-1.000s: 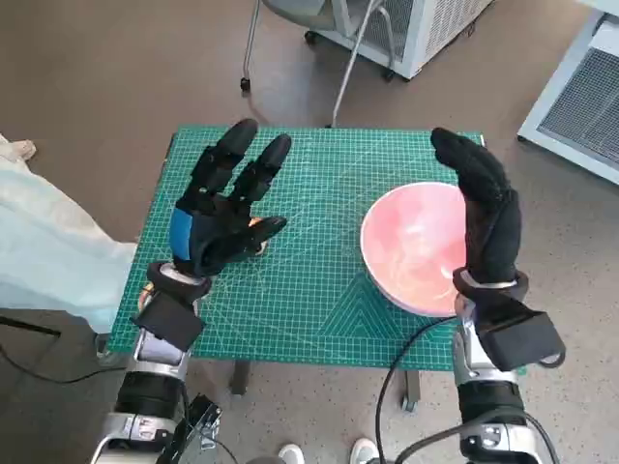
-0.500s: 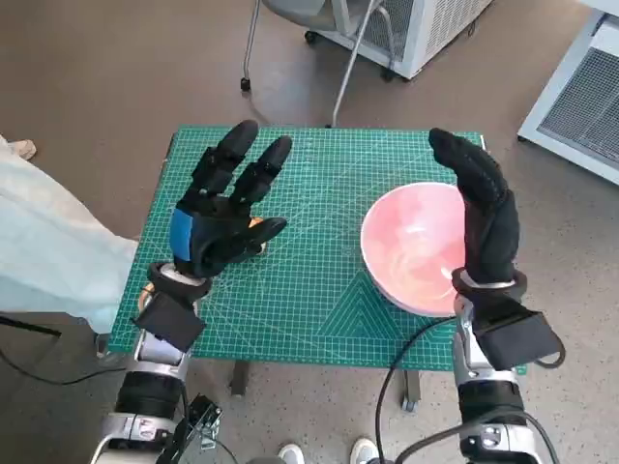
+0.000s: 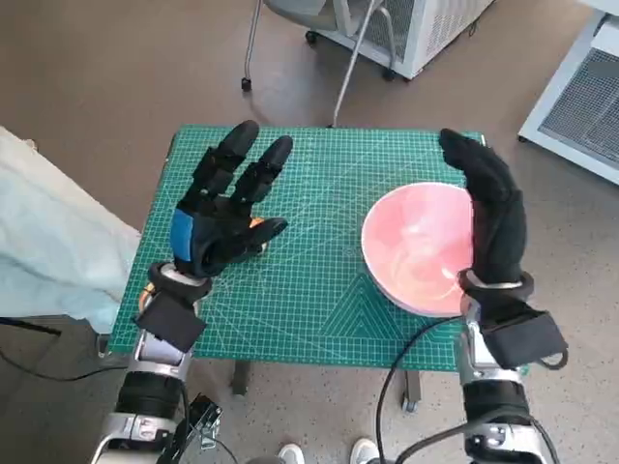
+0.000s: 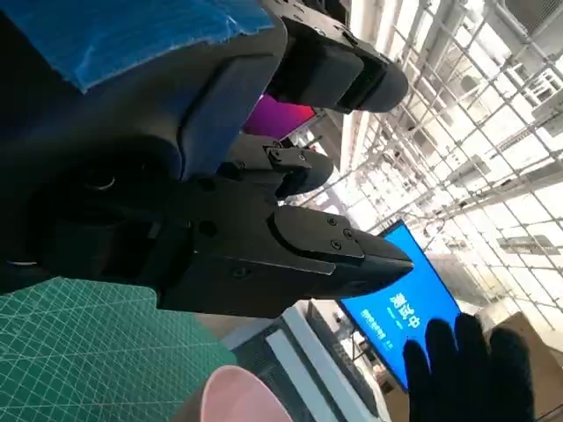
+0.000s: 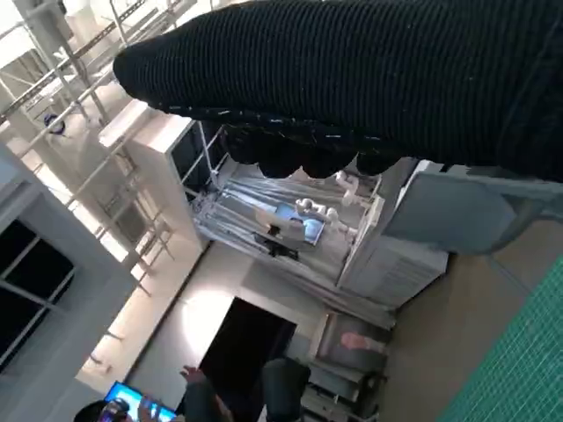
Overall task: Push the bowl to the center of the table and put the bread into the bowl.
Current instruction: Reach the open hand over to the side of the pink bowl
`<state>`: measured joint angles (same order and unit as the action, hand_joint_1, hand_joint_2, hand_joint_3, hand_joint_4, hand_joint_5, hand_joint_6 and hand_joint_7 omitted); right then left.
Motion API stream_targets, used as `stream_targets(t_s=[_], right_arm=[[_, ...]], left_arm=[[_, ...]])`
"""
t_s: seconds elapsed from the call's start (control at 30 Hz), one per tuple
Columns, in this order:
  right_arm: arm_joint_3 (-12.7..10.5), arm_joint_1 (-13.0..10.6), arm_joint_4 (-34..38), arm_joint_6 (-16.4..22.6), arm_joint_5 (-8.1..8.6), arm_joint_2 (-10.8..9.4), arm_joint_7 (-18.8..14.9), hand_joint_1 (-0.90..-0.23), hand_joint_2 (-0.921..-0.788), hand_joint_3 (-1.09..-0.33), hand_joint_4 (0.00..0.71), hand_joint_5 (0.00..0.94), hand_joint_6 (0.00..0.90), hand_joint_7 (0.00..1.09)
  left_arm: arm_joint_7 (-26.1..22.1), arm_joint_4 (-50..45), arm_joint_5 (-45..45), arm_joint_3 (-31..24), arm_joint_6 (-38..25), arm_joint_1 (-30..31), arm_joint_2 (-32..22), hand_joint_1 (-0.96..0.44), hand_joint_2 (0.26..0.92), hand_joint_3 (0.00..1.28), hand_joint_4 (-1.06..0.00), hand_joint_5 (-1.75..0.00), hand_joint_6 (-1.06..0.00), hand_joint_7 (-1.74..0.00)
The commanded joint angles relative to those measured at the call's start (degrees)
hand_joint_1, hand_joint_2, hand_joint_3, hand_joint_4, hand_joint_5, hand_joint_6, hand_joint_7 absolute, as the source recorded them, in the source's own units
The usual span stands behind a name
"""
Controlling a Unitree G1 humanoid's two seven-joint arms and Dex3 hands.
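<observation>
My left robot hand (image 3: 221,220) hovers over the left half of the desk (image 3: 309,309), its fingers (image 3: 237,155) spread apart and reaching toward the far edge, holding nothing. Just under its palm a small orange-brown scrap of the bread (image 3: 256,224) shows on the green cutting mat — most of it is hidden by the hand, so I cannot tell whether I touch it.

My right robot hand (image 3: 491,217), in its black knitted glove, is held on edge above the right side of the pink bowl (image 3: 418,246), fingers straight and held together, pointing to the far side of the desk. It is in the air well above the bowl's right rim; there is no contact. It grips nothing.

The bowl sits upright on the right half of the desk, nearer its right edge than its middle, and well apart from the bread.

In the left wrist view the bowl's pink rim (image 4: 233,396) shows beyond my black fingers (image 4: 308,255), with the gloved hand (image 4: 471,369) past it. A pale cloth (image 3: 53,261) lies off the desk's left edge.
</observation>
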<state>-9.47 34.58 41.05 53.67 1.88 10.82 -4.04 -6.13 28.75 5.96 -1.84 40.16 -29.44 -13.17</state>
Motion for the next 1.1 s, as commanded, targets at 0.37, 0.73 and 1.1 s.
stream_targets(t_s=[0.37, 0.73, 1.1], right_arm=[[-6.3, -1.5, 14.2, 1.2, -7.99, 8.4, 17.9, -0.545, -0.921, -0.791, 0.445, 0.002, 0.161, 0.71], [-8.1, -1.0, 23.4, -3.0, -2.38, 6.9, 17.3, -0.533, -0.921, -0.829, 0.441, 0.003, 0.121, 0.77], [-9.9, 2.6, 30.2, -9.9, 3.37, 4.0, 9.7, -0.553, -0.921, -0.778, 0.420, 0.000, 0.189, 0.63]], left_arm=[[0.9, -0.3, -0.4, -0.3, 0.3, 0.9, 0.4, -0.12, 0.921, 0.10, -0.38, 0.00, -0.39, -0.25], [1.1, 1.0, -0.3, -0.3, 0.5, 0.3, 0.5, -0.12, 0.921, 0.11, -0.38, 0.00, -0.39, -0.24], [0.7, 2.4, -0.6, -0.3, 0.9, -0.3, 0.0, -0.13, 0.921, 0.11, -0.38, 0.00, -0.39, -0.24]])
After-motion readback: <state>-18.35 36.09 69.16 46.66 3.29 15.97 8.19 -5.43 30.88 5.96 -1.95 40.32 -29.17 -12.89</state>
